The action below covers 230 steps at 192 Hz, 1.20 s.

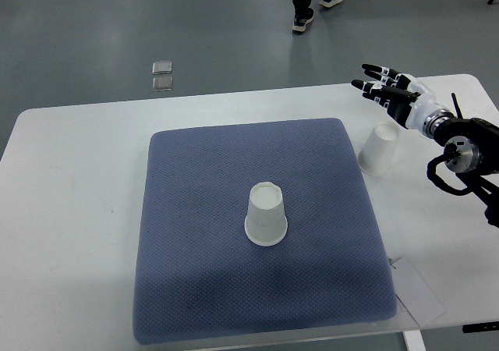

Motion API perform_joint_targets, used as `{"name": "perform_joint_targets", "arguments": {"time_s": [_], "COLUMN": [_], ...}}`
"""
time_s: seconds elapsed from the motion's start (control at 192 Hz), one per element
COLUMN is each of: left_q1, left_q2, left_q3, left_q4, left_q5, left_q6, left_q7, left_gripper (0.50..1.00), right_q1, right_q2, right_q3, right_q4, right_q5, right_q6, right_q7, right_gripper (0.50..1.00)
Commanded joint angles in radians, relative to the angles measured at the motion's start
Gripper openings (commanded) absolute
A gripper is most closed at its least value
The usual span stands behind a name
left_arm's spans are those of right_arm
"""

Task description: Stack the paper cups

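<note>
A big blue mat (257,234) lies in the middle of a white table (70,210). The mat is soft-looking and has tiny bumps all over it.

Close to the near right corner of the mat, a flat white paper tag (417,292) lies on the table. It sits just off the mat's edge.

Near the middle of the mat stands a white paper cup (266,214). It is upside down, with its wide mouth on the mat and its small bottom facing up. Nothing touches it.

A second paper cup (380,149) is off the mat, just past the mat's right edge, toward the far corner. It is white too, and upside down, and it leans a little. It rests on the bare table.

The right hand (387,92) is farther back than that cup, past the far right corner of the mat. Its arm comes in from the right side. The black fingers (376,71) are stretched out flat and a bit apart, pointing left. The hand holds nothing. It is above and behind the second cup and is not touching it.

Beyond the far edge of the mat and the table is a grey floor (93,23). Two small clear squares (162,75) lie on it. At the very top, a person's legs and dark shoes (312,8) show.
</note>
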<state>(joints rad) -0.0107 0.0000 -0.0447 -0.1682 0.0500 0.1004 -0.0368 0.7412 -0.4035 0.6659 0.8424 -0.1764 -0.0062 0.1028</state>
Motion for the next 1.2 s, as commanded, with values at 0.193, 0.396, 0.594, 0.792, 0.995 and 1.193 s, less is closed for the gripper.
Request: {"name": "perform_joint_targets", "arguments": {"time_s": [0.193,0.396,0.594,0.792,0.995,1.193], "left_q1": [0.000,0.000,0.000,0.000,0.000,0.000], "left_q2": [0.000,0.000,0.000,0.000,0.000,0.000], "left_q3": [-0.003,0.000,-0.003,-0.001,-0.001,-0.001], "left_q4": [-0.004,0.003,0.001,0.001,0.001,0.001], "left_q5": [0.001,-0.001,0.001,-0.001,-0.001,0.001], "left_q6": [-0.001,0.001,0.001,0.001,0.001,0.001], "left_q7": [0.000,0.000,0.000,0.000,0.000,0.000], "left_gripper": [1.000,1.000,1.000,1.000,1.000,1.000], "right_q1": [0.003,0.003,0.004,0.006,0.015,0.049], "right_q2": [-0.001,-0.001,-0.005,-0.008,-0.012,-0.011], "right_q3": [0.001,0.001,0.003,0.003,0.003,0.001], "right_q4": [0.000,-0.003,-0.005,-0.005,-0.019,-0.109], "right_q5": [0.000,0.000,-0.002,-0.002,-0.005,-0.006], "right_q6": [0.000,0.000,0.000,0.014,0.058,0.068], "right_q7": [0.000,0.000,0.002,0.002,0.002,-0.003], "right_gripper": [0.913,0.913,0.913,0.913,0.913,0.913]}}
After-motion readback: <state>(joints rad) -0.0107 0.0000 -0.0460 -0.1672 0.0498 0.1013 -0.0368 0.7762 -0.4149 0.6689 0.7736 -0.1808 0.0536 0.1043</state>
